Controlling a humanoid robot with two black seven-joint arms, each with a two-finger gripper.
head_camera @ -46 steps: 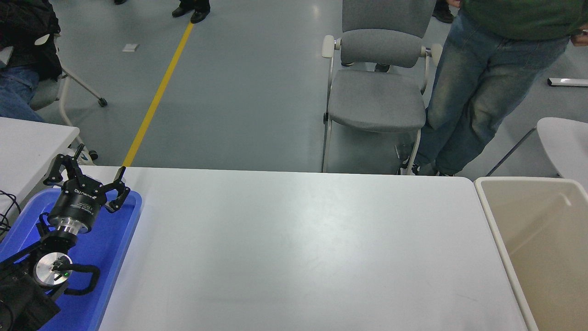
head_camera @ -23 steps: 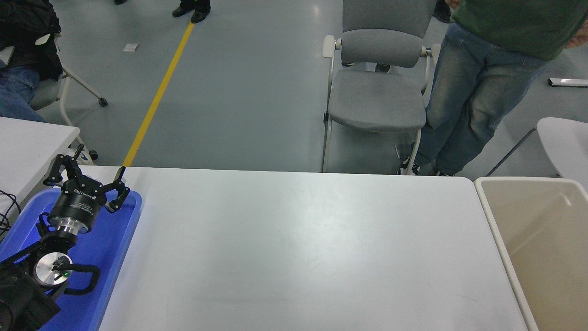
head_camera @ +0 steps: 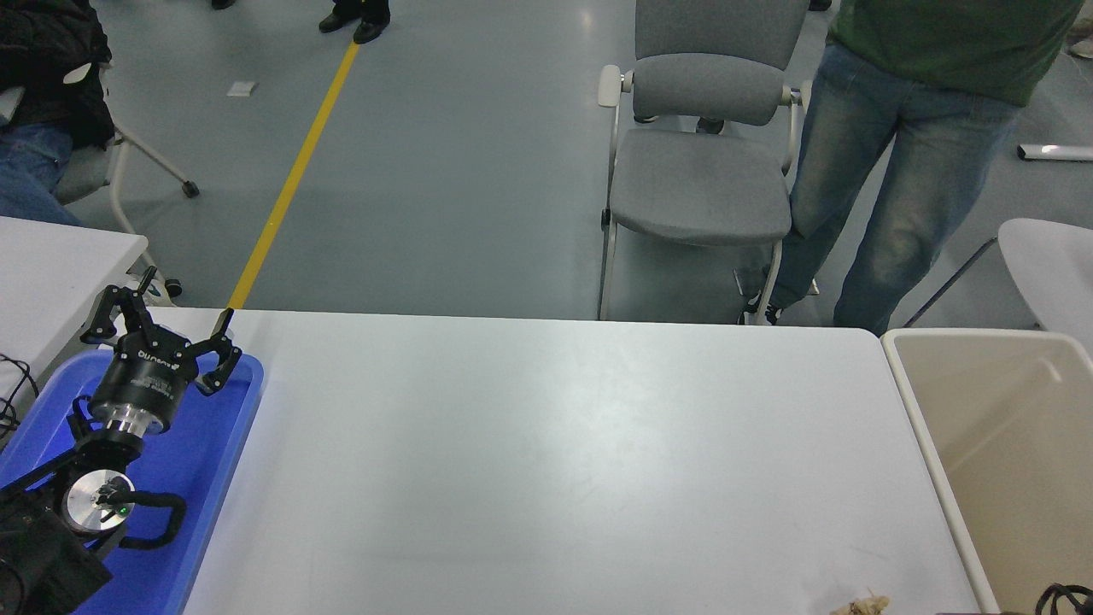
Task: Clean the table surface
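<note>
The table surface is a wide matte white top filling the middle of the head view. A small crumpled tan scrap shows at its near edge on the right, cut off by the picture's bottom. My left gripper stays parked at the lower left above the blue tray, its fingers spread open and holding nothing. A black looped part pokes in at the bottom right corner over the bin. The right gripper itself is out of view.
A beige rectangular bin stands against the table's right end. Beyond the far edge are a grey chair and a person in jeans. Another white table sits at the left.
The tan scrap and the black looped part have come into view along the bottom right. The person behind the table has shifted stance. My left arm has not moved.
</note>
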